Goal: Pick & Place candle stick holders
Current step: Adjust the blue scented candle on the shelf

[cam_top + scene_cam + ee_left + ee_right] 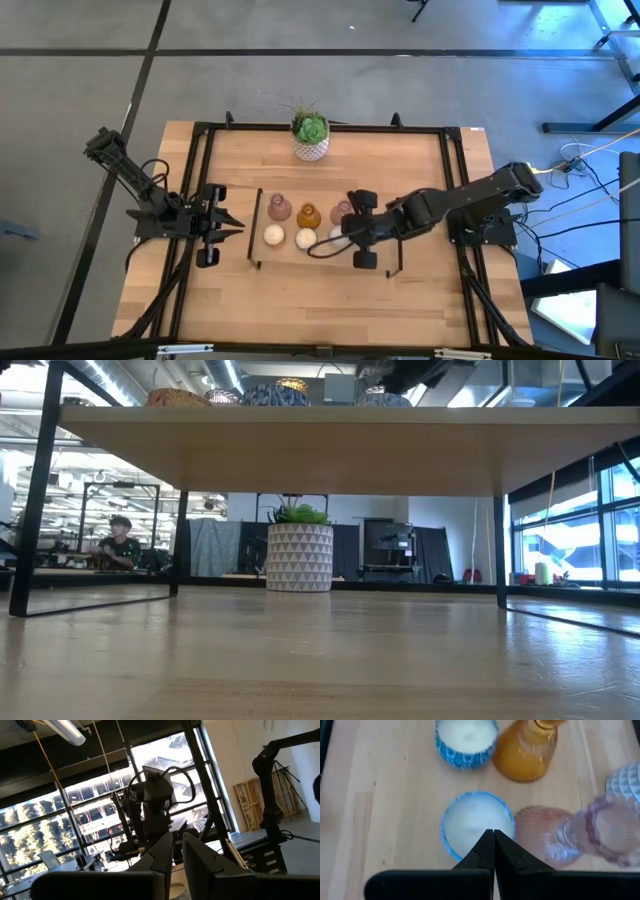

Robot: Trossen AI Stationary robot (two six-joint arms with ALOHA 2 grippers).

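Observation:
Six holders stand in two rows on a raised wooden shelf [320, 450]: a dusty-pink one [279, 209], an amber one [308, 215] and a second pink one [341, 212] behind, low cream-white ones [273, 235] [305, 238] in front. My right gripper [333, 238] is shut, fingers pointing down over the third cream-white holder [477, 822], which has a blue rim. The amber holder [527, 750] and a pink holder [560, 837] stand beside it. My left gripper [238, 227] waits left of the shelf, shut and empty, pointing toward the table's right edge. My right gripper's shut fingertips [487, 842] stand from above over the white top [470, 820] of the blue-rimmed holder. I cannot tell whether they touch it.
A white pot with a green plant [310, 137] stands at the table's far middle; it also shows in the low view [298, 555]. Black shelf legs [256, 228] [400, 240] stand at both ends of the rows. A person [120, 540] sits far off in the room.

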